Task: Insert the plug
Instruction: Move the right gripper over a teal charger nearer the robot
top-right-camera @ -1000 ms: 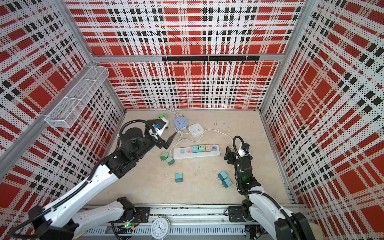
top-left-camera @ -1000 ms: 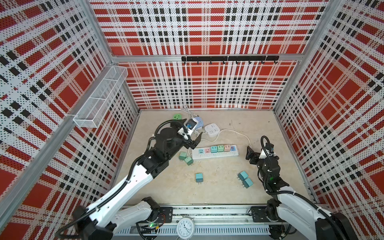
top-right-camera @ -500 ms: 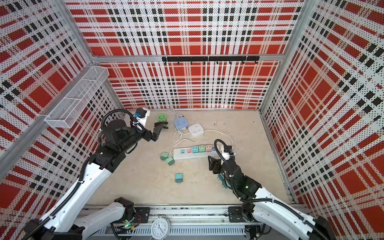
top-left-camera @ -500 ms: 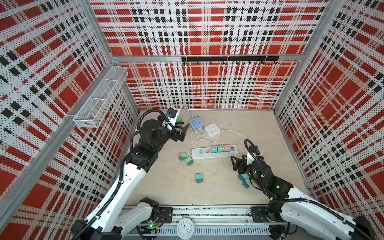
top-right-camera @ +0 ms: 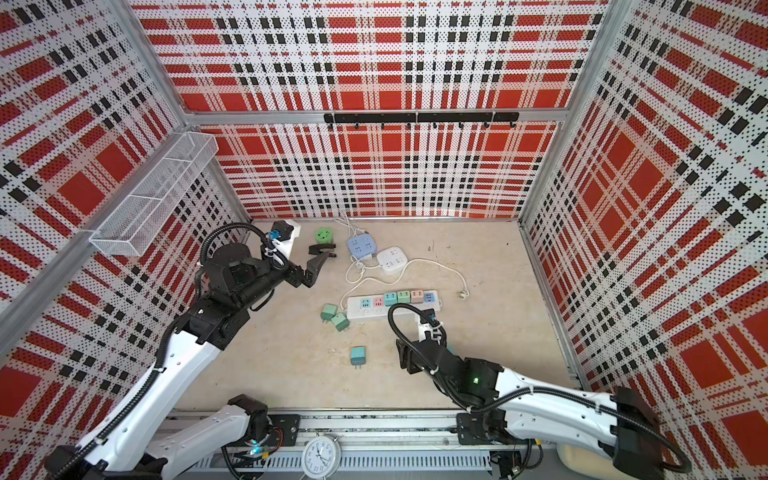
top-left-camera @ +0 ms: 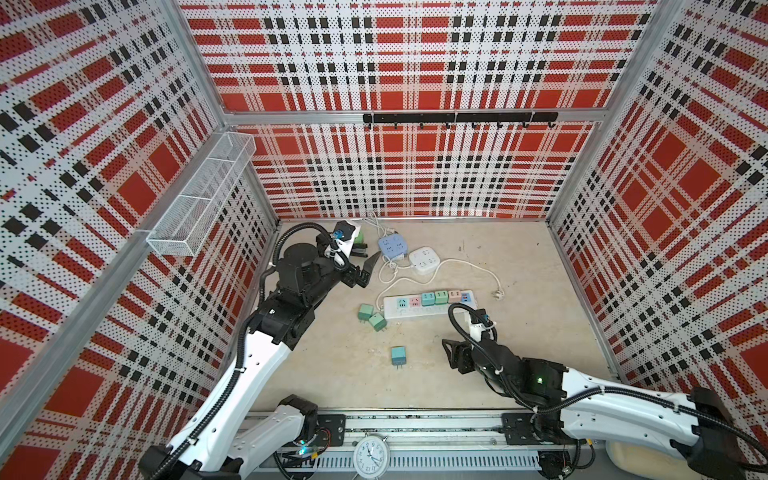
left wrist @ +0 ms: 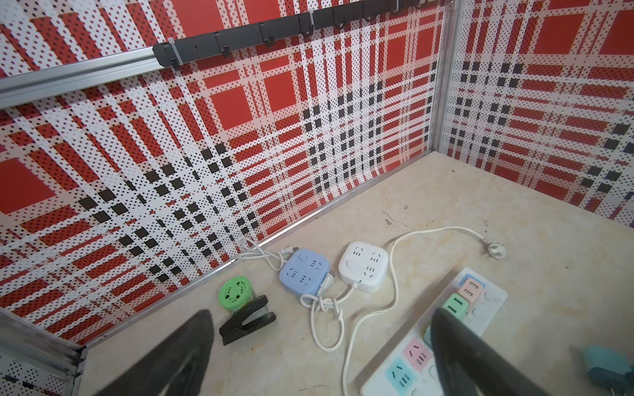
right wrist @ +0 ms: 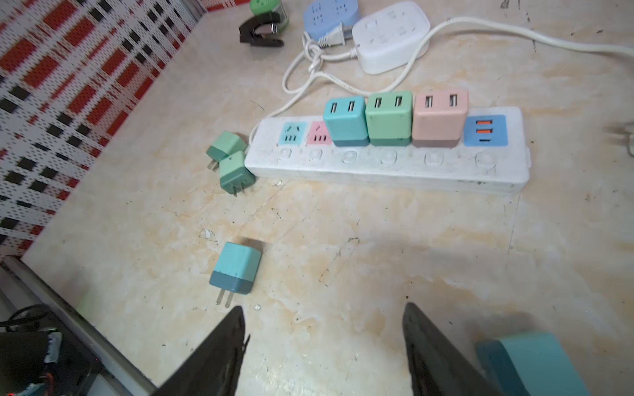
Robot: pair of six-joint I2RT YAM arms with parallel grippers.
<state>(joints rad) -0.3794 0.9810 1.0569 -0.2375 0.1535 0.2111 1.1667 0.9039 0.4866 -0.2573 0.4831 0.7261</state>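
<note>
A white power strip [top-left-camera: 432, 312] [right wrist: 387, 168] lies mid-table with a teal, a green and a pink plug seated in it. A loose teal plug [top-left-camera: 398, 355] [right wrist: 235, 269] lies on its side in front of the strip, prongs toward the front edge. My right gripper [top-left-camera: 449, 355] [right wrist: 323, 308] hovers low just right of it, open, with bare table between the fingers. Another teal plug [right wrist: 528, 360] lies just outside its finger. Two green plugs [top-left-camera: 372, 316] rest at the strip's left end. My left gripper [top-left-camera: 368, 269] [left wrist: 324, 312] is open and empty, back left.
A blue socket cube [top-left-camera: 392, 246] and a white socket cube [top-left-camera: 424, 259] with tangled white cables sit near the back wall. A black clip [top-right-camera: 322, 248] and a green round lid [top-right-camera: 322, 235] lie by the left gripper. Plaid walls close three sides.
My right gripper has swung from the strip's right end leftward and forward to beside the loose teal plug, its jaws narrowing. The left arm has drawn back toward the left wall.
</note>
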